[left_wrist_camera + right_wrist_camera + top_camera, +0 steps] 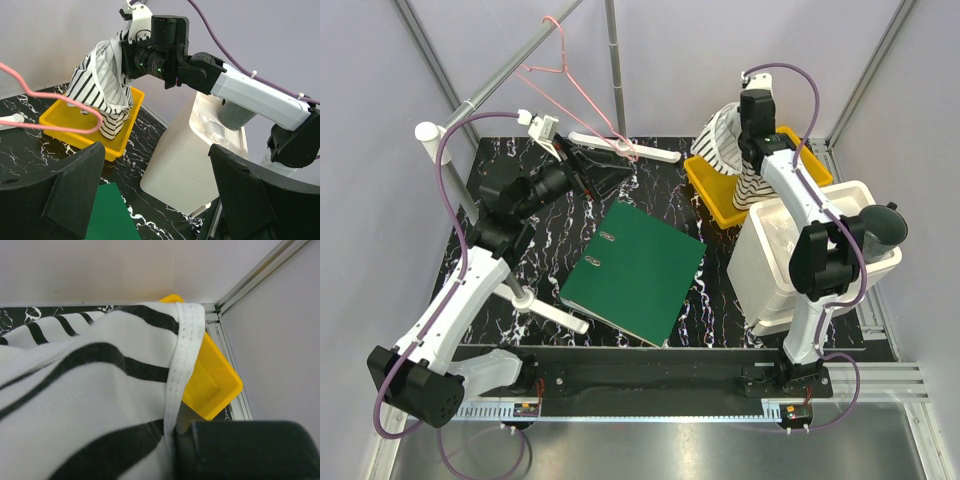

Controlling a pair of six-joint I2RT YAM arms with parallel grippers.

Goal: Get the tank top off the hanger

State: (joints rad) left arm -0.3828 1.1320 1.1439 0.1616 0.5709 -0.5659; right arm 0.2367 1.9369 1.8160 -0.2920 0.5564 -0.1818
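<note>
Tank top [95, 85] dangles — off hanger [60, 97] (pink).

striped tank top [725, 140] dangles over yellow tray [710, 198]; pink hanger [570, 88] apart.

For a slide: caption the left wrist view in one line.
Right gripper holds the striped tank top over the yellow tray, pink hanger bare.

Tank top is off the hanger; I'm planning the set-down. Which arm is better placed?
Right: right hand grips the tank top above the yellow bin; left hand is open by the hanger.
</note>
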